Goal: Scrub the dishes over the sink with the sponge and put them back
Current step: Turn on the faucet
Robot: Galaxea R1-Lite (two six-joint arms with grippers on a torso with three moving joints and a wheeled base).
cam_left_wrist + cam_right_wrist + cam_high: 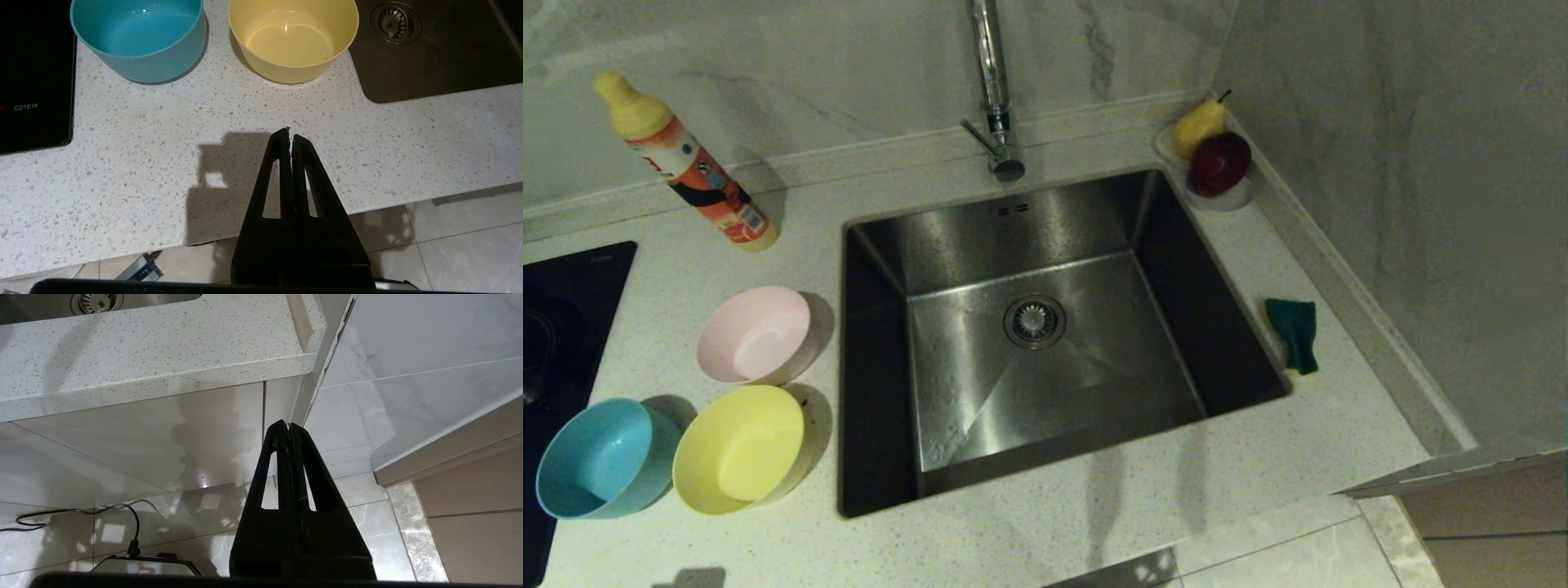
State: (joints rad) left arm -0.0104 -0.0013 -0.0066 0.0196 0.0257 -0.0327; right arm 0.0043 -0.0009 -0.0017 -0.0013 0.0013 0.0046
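Observation:
Three bowls stand on the counter left of the sink (pixel 882 245): a pale pink bowl (pixel 756 335), a yellow bowl (pixel 739 449) and a light blue bowl (pixel 596 457). The sponge (pixel 1294 333), dark green side up, lies on the counter right of the sink. Neither arm shows in the head view. My left gripper (pixel 289 131) is shut and empty, hanging above the counter's front edge, short of the yellow bowl (pixel 292 41) and blue bowl (pixel 141 38). My right gripper (pixel 289 425) is shut and empty, hanging just past the counter's front corner, over the floor.
A chrome faucet (pixel 992 90) rises behind the sink. An orange bottle with a yellow cap (pixel 686 167) stands at the back left. A pear and a dark red fruit sit on a small white dish (pixel 1229 198) in the back right corner. A black cooktop (pixel 564 294) borders the bowls on the left.

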